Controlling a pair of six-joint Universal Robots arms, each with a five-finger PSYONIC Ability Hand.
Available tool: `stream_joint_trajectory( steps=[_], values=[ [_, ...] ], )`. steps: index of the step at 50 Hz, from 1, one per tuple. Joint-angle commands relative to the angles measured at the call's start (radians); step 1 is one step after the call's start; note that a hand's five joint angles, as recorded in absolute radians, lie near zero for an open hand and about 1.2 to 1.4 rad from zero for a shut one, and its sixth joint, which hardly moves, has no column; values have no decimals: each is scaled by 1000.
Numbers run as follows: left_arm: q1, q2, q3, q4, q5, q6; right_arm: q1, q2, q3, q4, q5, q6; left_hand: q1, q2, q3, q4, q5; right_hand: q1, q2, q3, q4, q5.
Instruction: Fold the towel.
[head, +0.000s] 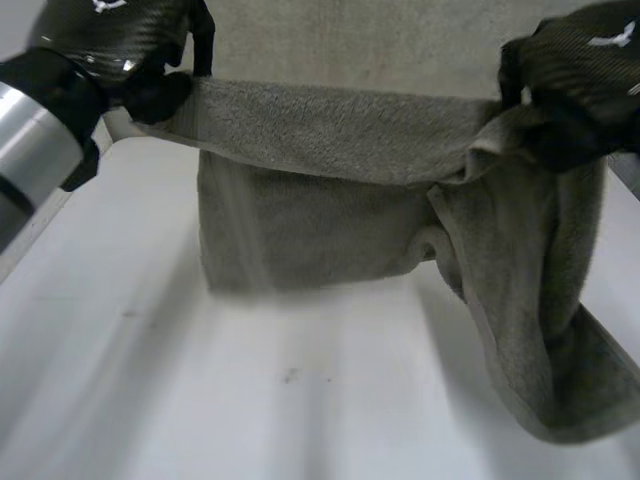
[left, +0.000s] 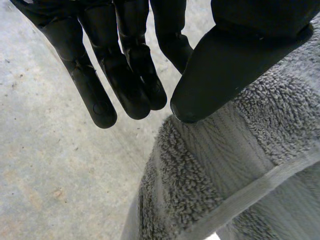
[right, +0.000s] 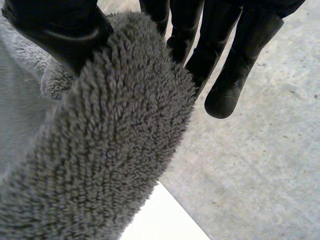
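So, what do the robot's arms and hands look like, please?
Both the left hand and the right hand have black shells with a woven carbon pattern and a small white mark. The fingers are matte black, slim, with rounded tips; the thumb is broader. The left arm has a shiny silver cylindrical segment.
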Motion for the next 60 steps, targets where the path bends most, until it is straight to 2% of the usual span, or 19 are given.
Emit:
stream_joint_trajectory(
  steps=[1,7,13,18,20,26,29,32,35,39,42,48,52,53,54,55,56,58,60],
  values=[
    [-3,-13,-5,-128,-4,-15,-79,65,-50,170,-109,5,196,179,180,179,184,89,110,96,62,74],
    [-4,-165,-8,-145,-4,-28,-125,243,-33,197,-209,5,196,179,180,179,184,89,110,96,62,74],
    [-16,-320,38,-144,-20,-62,-122,401,-85,154,-219,-1,196,179,180,179,184,89,110,96,62,74],
    [-36,-458,187,-125,-81,-107,-116,555,-240,77,-214,-4,196,179,180,179,184,89,110,96,62,74],
    [-44,-495,320,-96,-150,-162,-113,613,-376,24,-216,-4,196,179,180,179,184,89,110,96,62,74],
    [-40,-469,526,-47,-273,-324,-114,596,-534,-108,-241,8,196,179,180,179,184,89,110,96,62,74],
    [-36,-442,546,-47,-290,-358,-114,573,-551,-139,-258,8,196,179,180,179,184,89,110,96,62,74],
    [-38,-386,541,-41,-307,-398,-116,529,-554,-193,-337,6,196,179,180,179,184,89,110,96,62,74],
    [-43,-313,425,-39,-307,-413,-130,503,-553,-191,-477,9,196,179,180,179,184,89,110,96,62,74],
    [-41,-264,298,-24,-305,-412,-156,510,-536,-122,-558,14,196,179,180,179,184,89,110,96,62,74],
    [-41,-228,61,49,-293,-400,-189,561,-443,-8,-625,-9,196,179,180,179,184,89,110,96,62,74],
    [-44,-238,-163,177,-270,-387,-191,608,-298,40,-617,-126,196,179,180,179,184,89,110,96,62,74],
    [-56,-291,-316,350,-253,-371,-186,610,-125,43,-598,-271,196,179,180,179,184,89,110,96,62,74],
    [-62,-325,-339,399,-248,-366,-183,607,-90,42,-593,-282,-94,-111,-110,-111,-106,89,110,96,62,74],
    [-63,-325,-339,400,-248,-366,-183,607,-89,42,-593,-282,-97,-114,-113,-114,-109,89,110,96,62,74],
    [-73,-357,-348,434,-245,-367,-180,602,-68,42,-585,-276,-400,-416,-416,-416,-411,89,110,96,62,74],
    [-73,-357,-348,435,-245,-367,-180,602,-68,42,-585,-276,-403,-419,-419,-419,-414,89,110,96,62,74],
    [-93,-406,-348,467,-228,-369,-180,586,-50,42,-565,-242,-692,-709,-708,-709,-704,89,110,96,62,74],
    [-96,-422,-345,478,-219,-372,-180,570,-47,39,-558,-212,-743,-759,-759,-759,-754,89,110,96,62,74]
  ],
)
